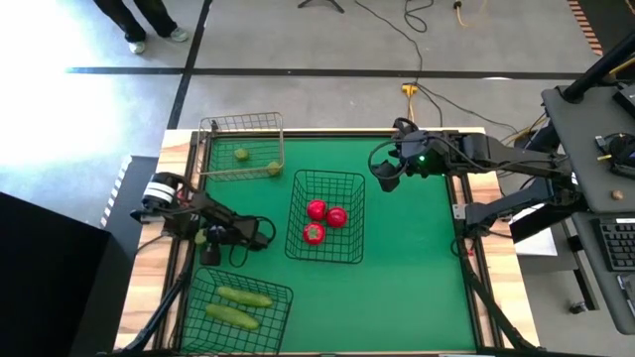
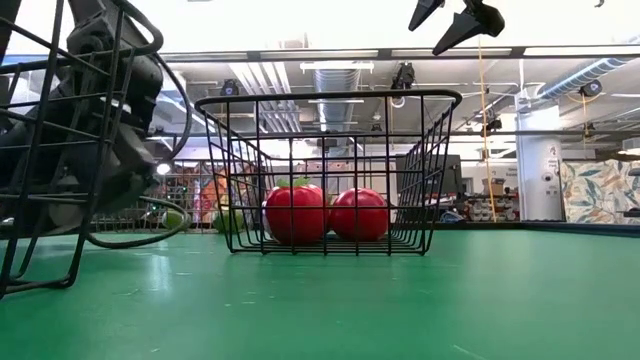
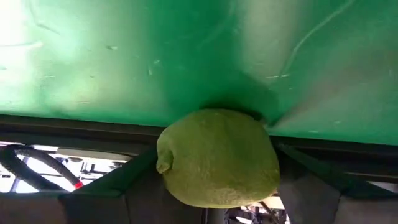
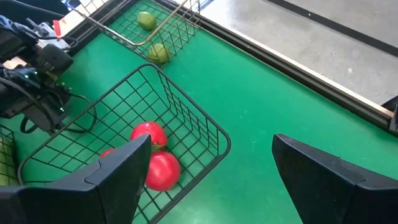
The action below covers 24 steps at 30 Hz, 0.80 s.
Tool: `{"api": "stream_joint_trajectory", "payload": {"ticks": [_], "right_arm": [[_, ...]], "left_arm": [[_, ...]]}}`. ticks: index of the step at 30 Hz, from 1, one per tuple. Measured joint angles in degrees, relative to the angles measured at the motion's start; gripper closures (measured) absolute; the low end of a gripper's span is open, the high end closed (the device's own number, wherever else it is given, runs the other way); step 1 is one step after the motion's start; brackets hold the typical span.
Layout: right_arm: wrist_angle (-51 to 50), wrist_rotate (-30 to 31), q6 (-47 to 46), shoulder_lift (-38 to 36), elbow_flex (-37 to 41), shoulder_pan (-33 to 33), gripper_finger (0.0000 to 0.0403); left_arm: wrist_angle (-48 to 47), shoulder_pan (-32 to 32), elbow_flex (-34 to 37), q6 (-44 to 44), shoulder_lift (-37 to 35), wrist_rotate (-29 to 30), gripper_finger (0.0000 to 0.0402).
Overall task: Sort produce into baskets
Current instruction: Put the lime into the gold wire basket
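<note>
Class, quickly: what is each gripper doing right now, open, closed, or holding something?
Left gripper: closing on a small round yellow-green lime at the table's left edge.
Right gripper: open, empty, raised near the table's far edge.

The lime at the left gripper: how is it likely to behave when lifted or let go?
The lime looks round and firm, so it would probably roll if released on the flat green mat. Its dimpled skin should give the left gripper fair grip. It is small, so likely light.
</note>
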<state>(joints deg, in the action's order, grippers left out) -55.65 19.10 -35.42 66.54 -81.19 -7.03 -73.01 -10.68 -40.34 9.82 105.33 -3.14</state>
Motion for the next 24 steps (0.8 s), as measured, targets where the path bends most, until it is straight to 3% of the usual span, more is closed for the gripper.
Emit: {"api": "stream_joint_trajectory", "payload": {"ticks": [7, 10, 16, 21, 24], "right_arm": [[0.18, 0.01, -0.15, 0.00, 0.00, 0.00, 0.0078], [0.21, 0.01, -0.17, 0.00, 0.00, 0.00, 0.0078], [0.45, -0.01, -0.83, 0.00, 0.00, 0.00, 0.0078], [1.17, -0.01, -1.49, 0.00, -0.19, 0.00, 0.0078], [1.37, -0.01, -1.49, 0.00, -0.71, 0.00, 0.0078]], "left_arm": [[0.14, -0.13, -0.24, 3.67, -1.17, 1.69, 0.0207], [0.47, -0.15, -0.94, 8.11, -3.15, 2.59, 0.0209], [-0.10, -0.26, -9.33, 15.82, -15.60, 2.82, 0.0210], [1.86, 1.77, -20.34, 20.20, -26.52, 14.59, 0.0211], [1.47, 9.15, -25.22, 21.03, -30.80, 18.00, 0.0211]]}}
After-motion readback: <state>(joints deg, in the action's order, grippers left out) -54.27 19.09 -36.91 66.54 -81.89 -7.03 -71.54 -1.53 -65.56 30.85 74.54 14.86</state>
